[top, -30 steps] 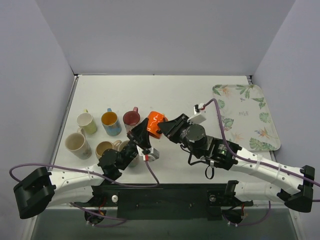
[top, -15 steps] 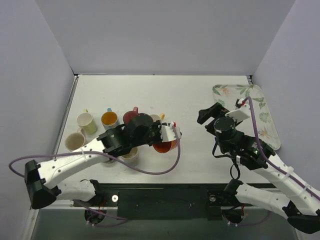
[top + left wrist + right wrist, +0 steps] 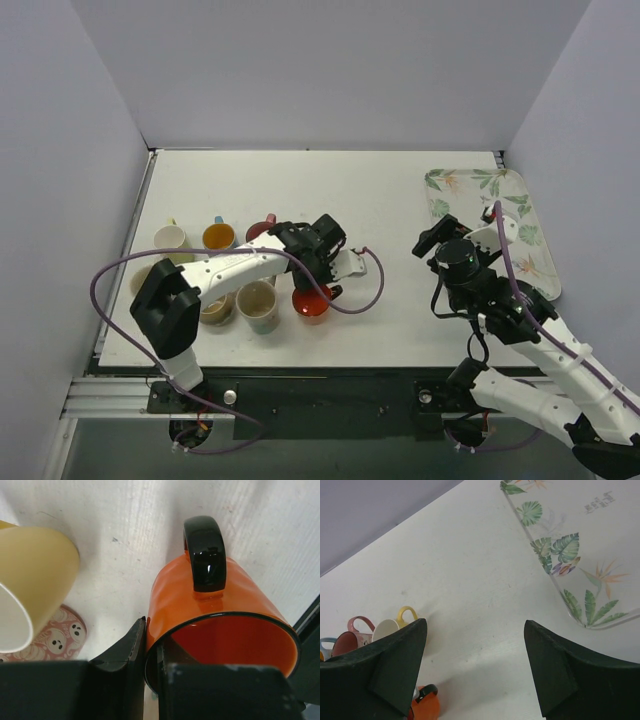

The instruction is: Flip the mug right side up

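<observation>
The orange mug (image 3: 312, 303) with a black handle (image 3: 205, 552) stands mouth up on the white table, just right of the group of mugs. My left gripper (image 3: 318, 272) reaches down onto it from above. In the left wrist view the left gripper (image 3: 151, 645) is shut on the mug's wall (image 3: 200, 605), with one finger outside and one inside the rim. My right gripper (image 3: 437, 236) hangs open over bare table near the tray, well right of the mug. The right wrist view shows the right gripper (image 3: 475, 625) holding nothing, and the orange mug (image 3: 426, 708) at the bottom left.
Several other mugs stand upright left of the orange one: a cream one (image 3: 170, 240), a blue one (image 3: 218, 237), a pink one (image 3: 262, 230) and a beige one (image 3: 258, 305). A leaf-patterned tray (image 3: 490, 215) lies at the right edge. A purple cable loops beside the left wrist.
The right gripper opened, let go of the orange mug and drew back to the right. The left arm carried the mug toward the other mugs; it now stands mouth up.
</observation>
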`<move>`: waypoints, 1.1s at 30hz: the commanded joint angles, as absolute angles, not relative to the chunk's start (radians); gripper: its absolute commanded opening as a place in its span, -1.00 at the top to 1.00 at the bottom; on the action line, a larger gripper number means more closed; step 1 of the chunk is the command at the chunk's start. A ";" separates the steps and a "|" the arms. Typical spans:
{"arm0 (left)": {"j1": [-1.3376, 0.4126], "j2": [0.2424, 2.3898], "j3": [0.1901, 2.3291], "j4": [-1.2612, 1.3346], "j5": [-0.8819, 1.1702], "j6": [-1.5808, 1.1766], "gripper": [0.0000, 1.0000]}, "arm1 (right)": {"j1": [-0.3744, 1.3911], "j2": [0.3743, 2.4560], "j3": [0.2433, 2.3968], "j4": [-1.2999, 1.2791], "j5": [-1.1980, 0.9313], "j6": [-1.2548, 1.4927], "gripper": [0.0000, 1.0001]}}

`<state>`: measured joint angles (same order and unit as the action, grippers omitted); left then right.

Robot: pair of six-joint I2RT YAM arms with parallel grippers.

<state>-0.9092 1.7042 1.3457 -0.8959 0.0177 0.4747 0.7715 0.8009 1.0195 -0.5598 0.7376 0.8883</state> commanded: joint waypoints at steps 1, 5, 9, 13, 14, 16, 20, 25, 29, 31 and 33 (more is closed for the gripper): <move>-0.871 1.755 1.443 -0.922 0.103 0.474 1.00 | 0.759 0.807 1.003 -0.584 0.772 0.854 -0.47; -0.836 1.799 1.448 -0.899 0.112 0.479 1.00 | 0.738 0.804 0.989 -0.583 0.769 0.851 -0.47; -0.828 1.824 1.453 -0.888 0.124 0.485 0.99 | 0.716 0.804 0.976 -0.583 0.756 0.850 -0.47; -0.830 1.821 1.427 -0.861 0.138 0.511 0.67 | 0.698 0.804 0.971 -0.583 0.747 0.848 -0.47; -0.828 1.812 1.422 -0.859 0.143 0.515 0.51 | 0.696 0.804 0.968 -0.583 0.744 0.847 -0.47; -0.828 1.786 1.416 -0.859 0.159 0.522 -0.03 | 0.689 0.804 0.969 -0.584 0.736 0.844 -0.47; -0.824 1.689 1.410 -0.858 0.169 0.528 -0.25 | 0.672 0.802 0.966 -0.581 0.730 0.835 -0.47; -0.763 1.522 1.408 -0.819 0.199 0.462 -0.38 | 0.644 0.793 0.950 -0.578 0.758 0.792 -0.48; -0.590 1.295 1.356 -0.697 0.215 0.346 -0.47 | 0.618 0.764 0.916 -0.571 0.828 0.756 -0.48; -0.527 1.179 1.286 -0.597 0.192 0.295 -0.67 | 0.612 0.749 0.891 -0.542 0.856 0.726 -0.48; -0.490 1.079 1.197 -0.476 0.103 0.244 -0.78 | 0.606 0.738 0.868 -0.506 0.876 0.683 -0.48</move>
<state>-0.5629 1.2640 1.3197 -0.6952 0.1761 0.3820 0.6201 0.7654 0.9047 -0.5568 0.7727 0.7700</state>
